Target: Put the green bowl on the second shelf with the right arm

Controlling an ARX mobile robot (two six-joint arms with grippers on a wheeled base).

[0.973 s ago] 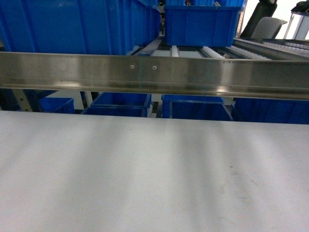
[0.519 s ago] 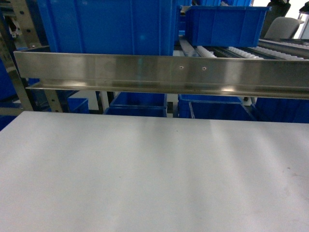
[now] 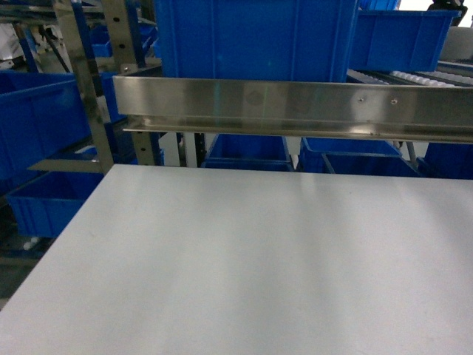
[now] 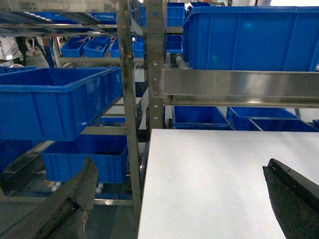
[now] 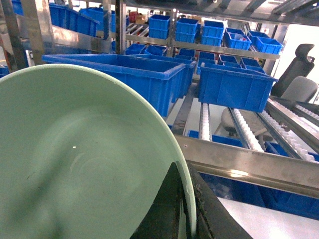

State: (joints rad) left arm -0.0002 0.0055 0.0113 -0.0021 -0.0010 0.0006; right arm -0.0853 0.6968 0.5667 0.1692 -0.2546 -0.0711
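The green bowl fills the left of the right wrist view, tilted with its pale inside facing the camera. My right gripper is shut on the bowl's rim, one dark finger inside and one outside. Beyond the bowl a steel shelf rail fronts a roller level holding blue bins; I cannot tell which level is the second shelf. My left gripper is open over the white table's left edge, with nothing between its fingers. Neither gripper nor the bowl shows in the head view.
A white table lies in front of the rack. A steel rail crosses above its far edge, with a large blue bin behind. Rack uprights and a blue bin stand left. An office chair is far right.
The head view has swung left: the rail and bins slid to the right in the picture, and the rack's left upright, the left bins and the table's left edge came into view.
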